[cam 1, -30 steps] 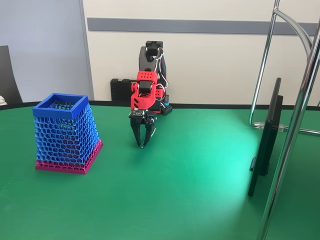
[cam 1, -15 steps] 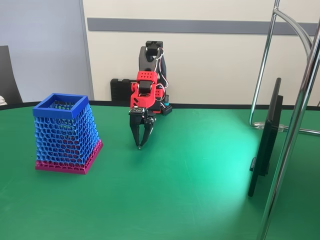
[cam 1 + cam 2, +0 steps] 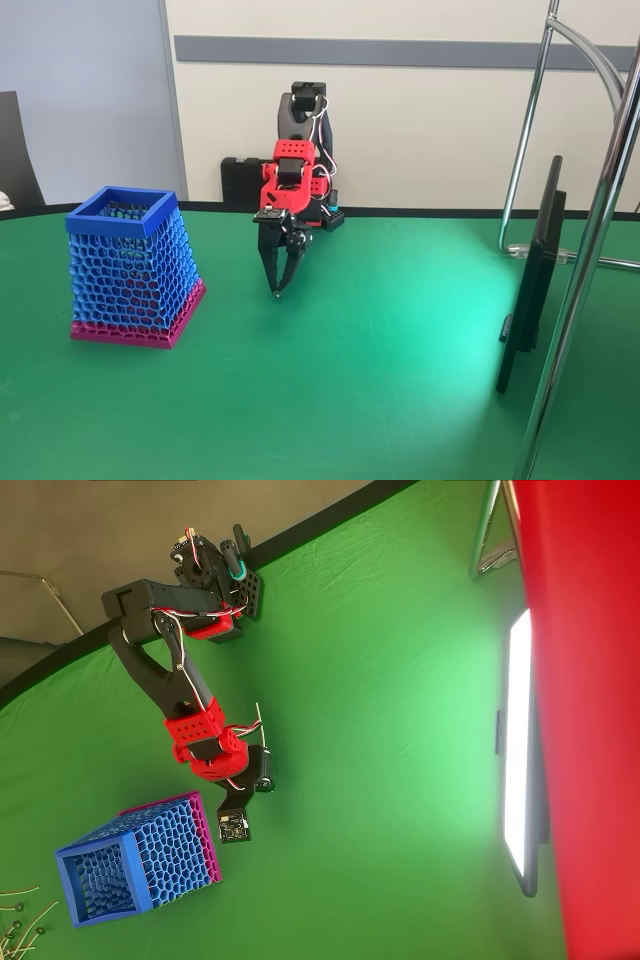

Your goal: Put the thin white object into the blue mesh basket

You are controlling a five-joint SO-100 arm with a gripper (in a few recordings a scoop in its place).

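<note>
In the fixed view my red and black gripper [image 3: 278, 290] points straight down, its tips just above the green table, to the right of the blue mesh basket [image 3: 130, 270]. The fingers meet at the tips. In the overhead view the thin white object [image 3: 258, 716] sticks out as a short straight strand from under the red wrist, toward the arm's base; its gripped end is hidden. The basket [image 3: 140, 865] stands upright with its blue rim on top and its magenta band on the table, about a hand's width from the gripper.
A flat screen [image 3: 535, 280] stands on edge at the right, with chrome stand tubes [image 3: 590, 250] beside it. A black box [image 3: 238, 180] sits behind the arm's base. Several loose white strands [image 3: 18, 920] lie on the green mat at lower left.
The fingers have drawn together and the tips have shifted a little to the left. The white strand that hung beside the right finger is no longer seen there.
</note>
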